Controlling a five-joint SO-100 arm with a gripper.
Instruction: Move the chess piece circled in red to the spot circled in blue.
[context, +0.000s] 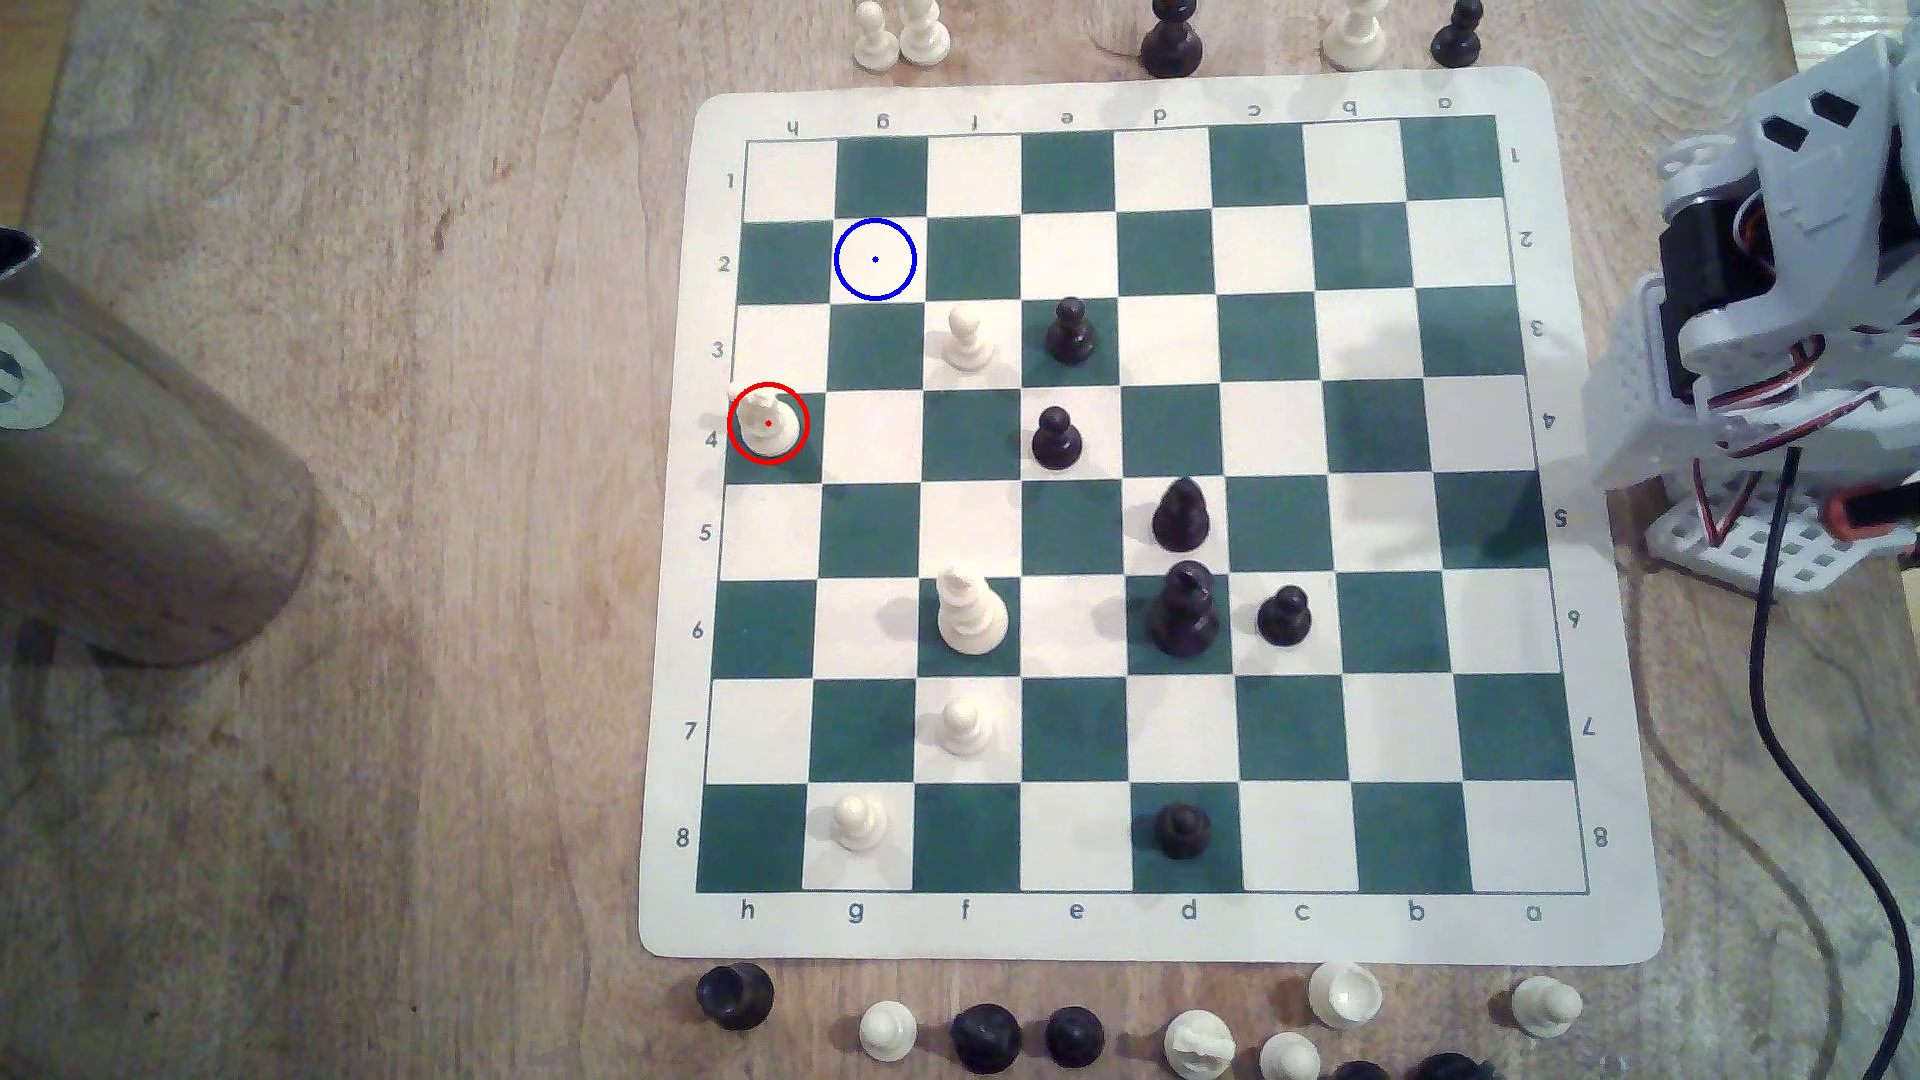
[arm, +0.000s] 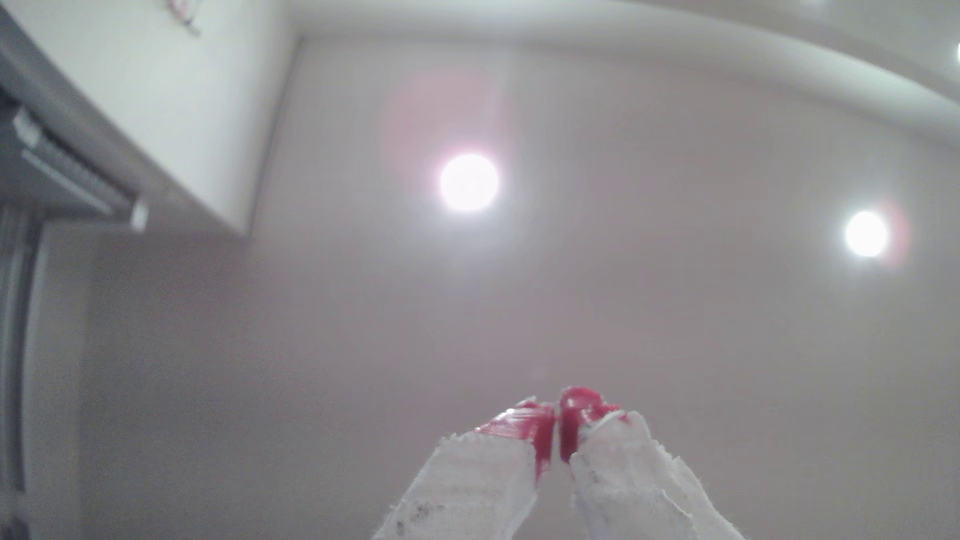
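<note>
The chess piece circled in red (context: 767, 421) is seen standing upright at the left edge of the green-and-cream board (context: 1132, 924), left of centre in the exterior view, on a green square in the row marked 4. Its long axis runs vertically, toward the camera; the irregular head juts toward the upper left of the frame. Its facing cannot be told more finely.

The spot circled in blue (context: 875, 260), a cream square, lies up and to the right of the piece in that frame, two rows above and one column over, with nothing on it.

The arm (context: 1787, 312) is folded at the right edge of the exterior view, off the board and well apart from the piece, the whole board's width lying between them.

In the wrist view the gripper (arm: 558, 431) is pointed up at a ceiling with two lamps. Its red fingertips (arm: 530, 423), wrapped lower down in white tape, are pressed together with nothing between them.
</note>
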